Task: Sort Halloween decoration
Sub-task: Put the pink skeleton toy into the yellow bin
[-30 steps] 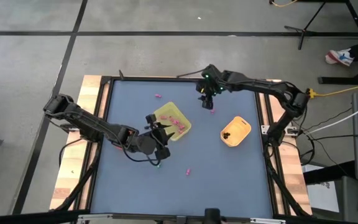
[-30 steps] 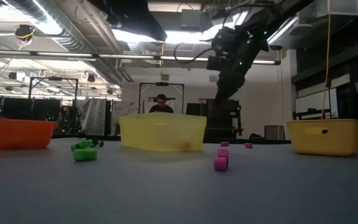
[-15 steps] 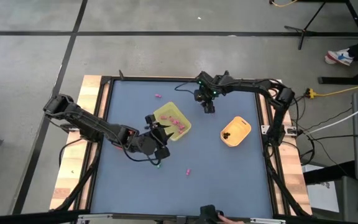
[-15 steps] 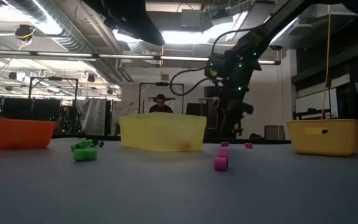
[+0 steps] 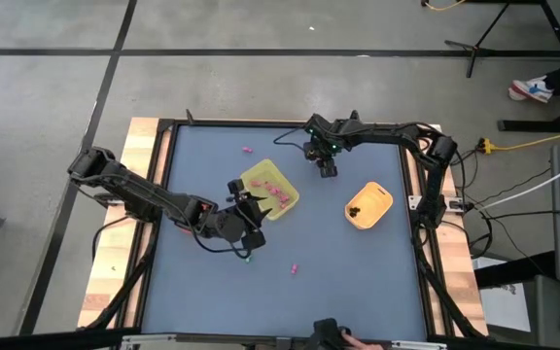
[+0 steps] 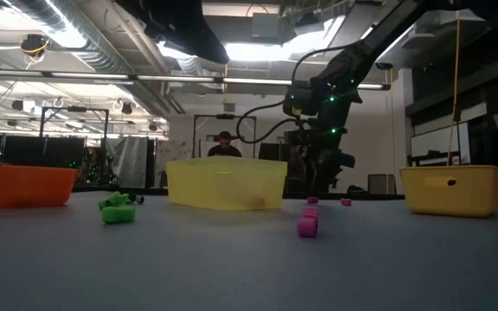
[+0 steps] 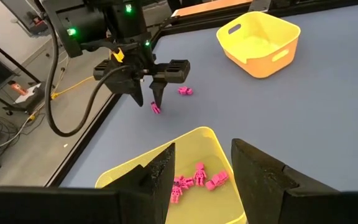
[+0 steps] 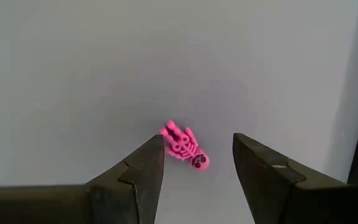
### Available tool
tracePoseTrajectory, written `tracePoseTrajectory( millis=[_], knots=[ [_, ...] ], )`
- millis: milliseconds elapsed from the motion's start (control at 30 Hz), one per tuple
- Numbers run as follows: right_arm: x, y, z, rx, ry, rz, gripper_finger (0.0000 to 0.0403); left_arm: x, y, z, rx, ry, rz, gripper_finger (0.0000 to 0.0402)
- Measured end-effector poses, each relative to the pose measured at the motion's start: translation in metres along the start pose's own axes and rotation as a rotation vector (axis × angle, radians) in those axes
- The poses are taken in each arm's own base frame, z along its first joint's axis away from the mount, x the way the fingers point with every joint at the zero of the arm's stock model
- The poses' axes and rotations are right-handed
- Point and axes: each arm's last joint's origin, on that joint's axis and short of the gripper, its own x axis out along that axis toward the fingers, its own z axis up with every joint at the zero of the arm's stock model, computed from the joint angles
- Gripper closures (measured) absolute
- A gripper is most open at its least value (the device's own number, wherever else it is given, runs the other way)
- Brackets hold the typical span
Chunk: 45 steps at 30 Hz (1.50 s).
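1. On the far side of the table (image 5: 290, 209), you have the right gripper (image 5: 327, 170) lowered to the surface, its jaws spread apart with a pink skeleton trinket (image 8: 185, 146) lying between the fingertips (image 8: 151, 158). Nothing is gripped yet; the trinket rests on the mat, closer to one finger than the other.
2. Just beside that spot, a second pink piece (image 7: 185, 91) lies on the mat, apart from the gripper.
3. Near the middle of the table, your left gripper (image 5: 249, 209) hangs over the near edge of the yellow tray (image 5: 270, 191), jaws open and empty.
4. Inside the tray you can see several pink trinkets (image 7: 197, 179) gathered together.
5. To the right, the orange bowl (image 5: 368, 205) holds a few dark trinkets (image 5: 356, 209).
6. Farther left on the far side, one pink trinket (image 5: 247, 150) lies alone on the mat, well apart from the tray.
7. Toward the near edge, another pink piece (image 5: 294, 266) sits by itself, and a green trinket (image 5: 248, 258) lies just under the left arm.
8. From table height, you also see a red bowl (image 6: 20, 185) at the left edge and a person (image 6: 224, 143) seated in the room behind.
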Motion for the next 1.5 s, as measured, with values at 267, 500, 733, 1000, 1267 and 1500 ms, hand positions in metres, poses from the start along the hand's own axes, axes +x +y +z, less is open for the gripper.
tracePoseTrajectory(
  millis=[267, 500, 733, 1000, 1267, 1500],
  knots=[
    [0.008, 0.001, -0.001, 0.001, 0.021, 0.015, 0.0212, 0.0, 0.0, 0.0, 0.001, 0.001, 0.0, 0.0261],
    [0.021, 0.002, -0.004, 0.003, 0.061, 0.026, 0.0213, 0.0, 0.0, 0.0, 0.001, 0.001, 0.0, 0.0261],
    [0.022, 0.003, -0.004, 0.003, 0.068, 0.036, 0.0261, 0.0, 0.0, 0.0, 0.001, 0.001, 0.0, 0.0261],
    [0.023, 0.004, -0.005, 0.002, 0.071, 0.045, 0.0336, 0.0, 0.0, 0.0, 0.001, 0.001, 0.0, 0.026],
    [0.021, 0.004, -0.005, 0.01, 0.072, 0.039, 0.0354, 0.0, 0.0, 0.0, 0.001, 0.001, 0.0, 0.026],
    [0.007, 0.003, -0.005, 0.018, 0.104, 0.04, 0.0351, 0.0, 0.0, 0.0, 0.001, 0.001, 0.001, 0.026]
  ],
)
